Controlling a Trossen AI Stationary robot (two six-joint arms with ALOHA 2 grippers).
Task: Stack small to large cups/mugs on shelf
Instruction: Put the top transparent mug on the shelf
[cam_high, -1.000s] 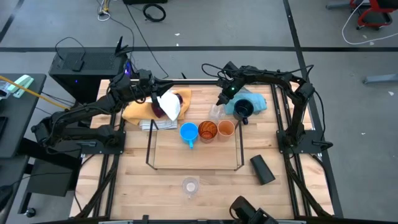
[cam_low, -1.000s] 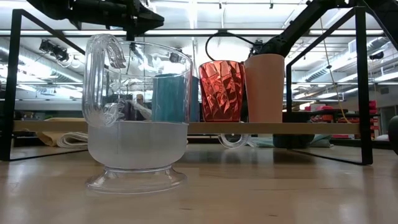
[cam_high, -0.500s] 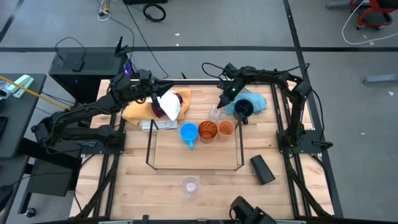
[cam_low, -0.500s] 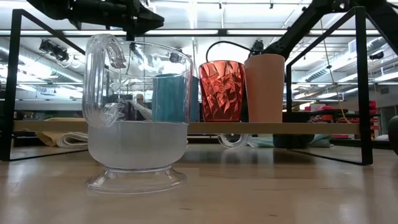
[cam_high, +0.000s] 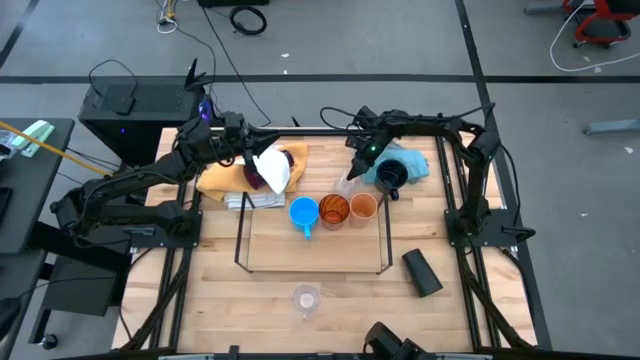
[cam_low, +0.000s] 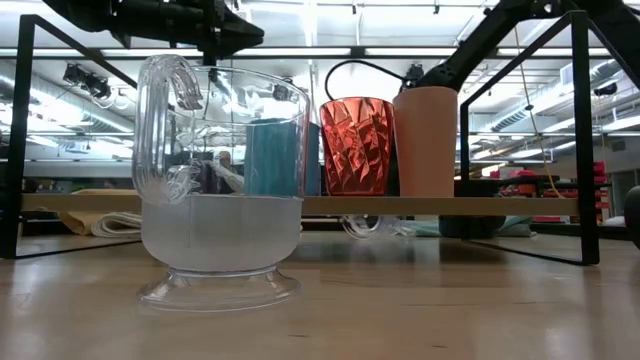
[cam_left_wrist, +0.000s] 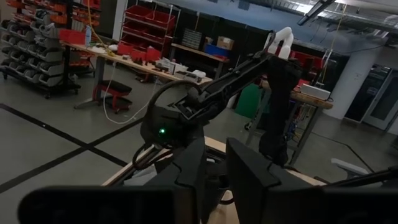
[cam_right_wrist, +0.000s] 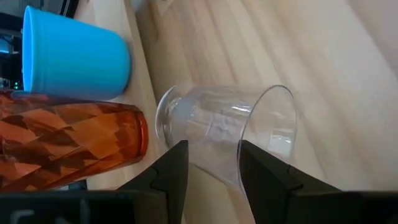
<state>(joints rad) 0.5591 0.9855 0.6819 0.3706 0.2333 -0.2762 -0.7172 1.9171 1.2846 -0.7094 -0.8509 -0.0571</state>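
The wire shelf (cam_high: 243, 240) carries a light-blue mug (cam_high: 303, 213), an amber tumbler (cam_high: 333, 209) and a small orange cup (cam_high: 362, 206) in a row along its far edge. Just behind them a clear cup (cam_right_wrist: 227, 134) lies on its side on the table. My right gripper (cam_right_wrist: 211, 163) is open, with one finger on either side of it. My left gripper (cam_high: 250, 155) is raised at the far left, nearly shut and empty. Below it a purple tumbler (cam_high: 262, 180) lies on a yellow cloth (cam_high: 220, 180). A white cloth lies below the level fingers. The left wrist view shows no cloth between the fingers. Of my right gripper, I cannot tell whether its fingers (cam_right_wrist: 177, 168) touch the clear cup.
A navy mug (cam_high: 392, 178) lies on a blue cloth (cam_high: 412, 162) at the far right. A black cup (cam_high: 422, 272) lies on the table right of the shelf. A clear mug (cam_high: 306, 298) stands near the front edge. A folded pale cloth (cam_high: 250, 200) lies by the shelf's far left corner.
My right gripper has tipped a little further down and edged toward the table's left, over the clear cup. The left arm and the white cloth have kept still.
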